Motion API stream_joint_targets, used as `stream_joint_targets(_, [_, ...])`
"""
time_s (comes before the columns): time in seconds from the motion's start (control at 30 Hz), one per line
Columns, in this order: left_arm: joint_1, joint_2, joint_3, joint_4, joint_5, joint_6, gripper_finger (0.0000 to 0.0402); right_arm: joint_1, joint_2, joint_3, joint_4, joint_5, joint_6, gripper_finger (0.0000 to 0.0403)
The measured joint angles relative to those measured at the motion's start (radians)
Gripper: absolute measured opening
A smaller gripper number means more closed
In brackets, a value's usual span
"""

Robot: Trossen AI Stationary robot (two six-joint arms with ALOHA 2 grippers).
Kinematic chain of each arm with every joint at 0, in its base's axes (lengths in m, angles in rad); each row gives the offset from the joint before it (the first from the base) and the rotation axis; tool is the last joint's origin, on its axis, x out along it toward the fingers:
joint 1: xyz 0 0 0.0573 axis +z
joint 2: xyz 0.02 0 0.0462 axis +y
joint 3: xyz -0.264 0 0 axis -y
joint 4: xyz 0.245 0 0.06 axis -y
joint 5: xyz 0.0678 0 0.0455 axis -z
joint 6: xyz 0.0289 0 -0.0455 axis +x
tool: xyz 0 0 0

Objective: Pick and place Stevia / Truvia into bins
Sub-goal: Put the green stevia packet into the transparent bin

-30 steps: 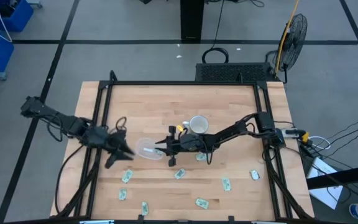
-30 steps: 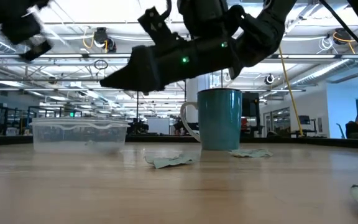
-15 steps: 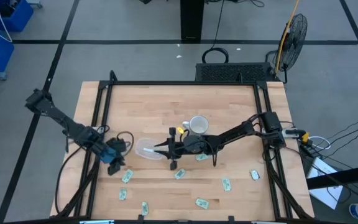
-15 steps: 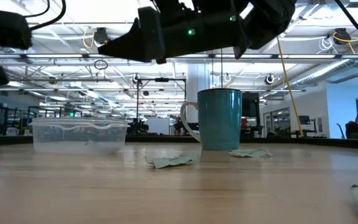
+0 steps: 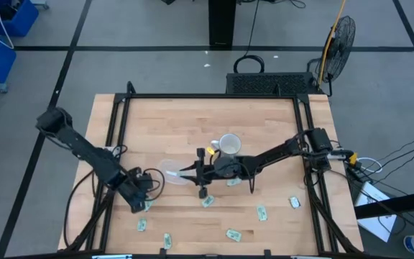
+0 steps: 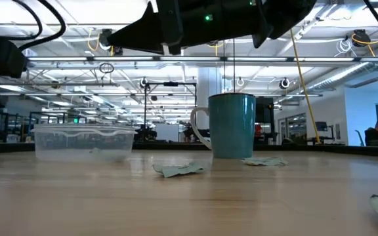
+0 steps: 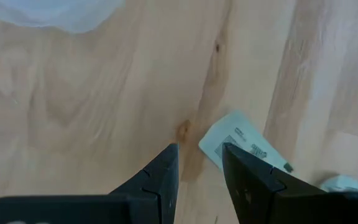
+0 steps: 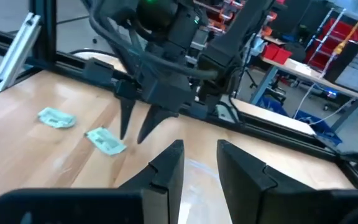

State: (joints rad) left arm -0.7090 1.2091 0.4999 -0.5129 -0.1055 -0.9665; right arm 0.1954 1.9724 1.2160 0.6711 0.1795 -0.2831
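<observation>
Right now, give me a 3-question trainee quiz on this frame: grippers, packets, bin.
1. True or false: the left gripper is open above a packet.
2. The right gripper hovers over: A) the mug B) the clear bin C) the table edge.
3. Fill in: in the low view, the packet nearest the mug lies on the ____.

Key: 1 true; 2 B; 3 table.

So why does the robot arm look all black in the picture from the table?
In the low view, bright ceiling lights shine behind the right arm, so it shows as a black shape; the mug catches more light. In the high view, light falls evenly over the table.
</observation>
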Motion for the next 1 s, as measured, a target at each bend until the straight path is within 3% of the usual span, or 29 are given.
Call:
stream_joint_targets(0.5, [0.0,0.105,0.004,0.039,0.033,0.002,0.0123,0.008,0.0,0.0,-0.026,0.002,-0.017,0.0089])
stream_joint_targets(0.6, [-0.009,0.106,0.003,0.029,0.033,0.036,0.0089,0.008,0.0,0.0,-0.032,0.002,-0.017,0.0089])
stream_joint_targets(0.73, [-0.018,0.107,0.002,0.036,0.049,0.041,0.0016,0.008,0.0,0.0,-0.036,0.002,-0.017,0.0089])
stream_joint_targets(1.0, [-0.024,0.088,0.001,0.058,0.066,0.046,0.0004,0.008,0.0,0.0,-0.037,0.002,-0.044,0.0089])
